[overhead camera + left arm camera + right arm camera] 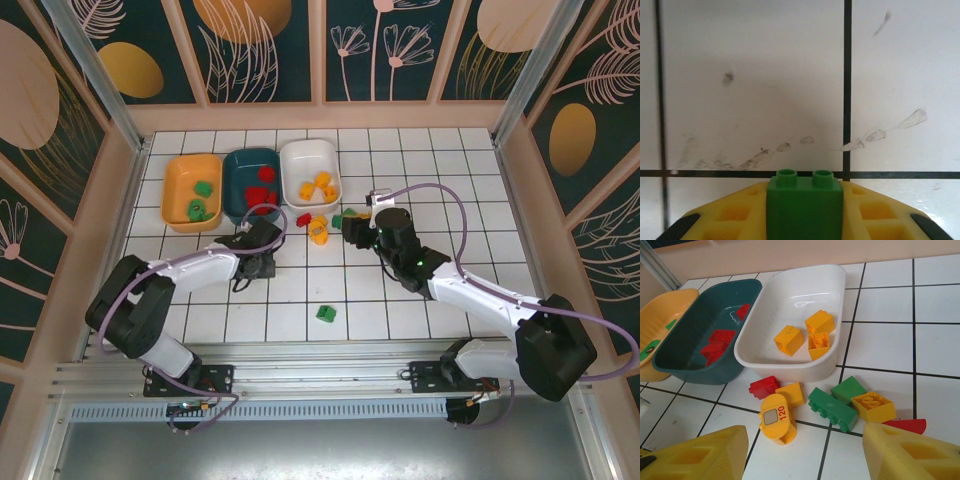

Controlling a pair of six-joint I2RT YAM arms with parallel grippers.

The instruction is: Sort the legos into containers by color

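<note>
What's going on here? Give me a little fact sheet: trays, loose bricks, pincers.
Orange tray: green bricks
Teal tray: red bricks
White tray: yellow bricks
Loose: mixed cluster in front of the white tray; stray green brick nearer the arms
Left pincer: shut on a two-stud green brick
Right pincer: open, facing the cluster

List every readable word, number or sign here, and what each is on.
"120": red digits, turned sideways, on the rounded yellow lego, beside a grey square, on the tiles in front of the white tray.
Nothing else is legible in the top or wrist views.
</note>
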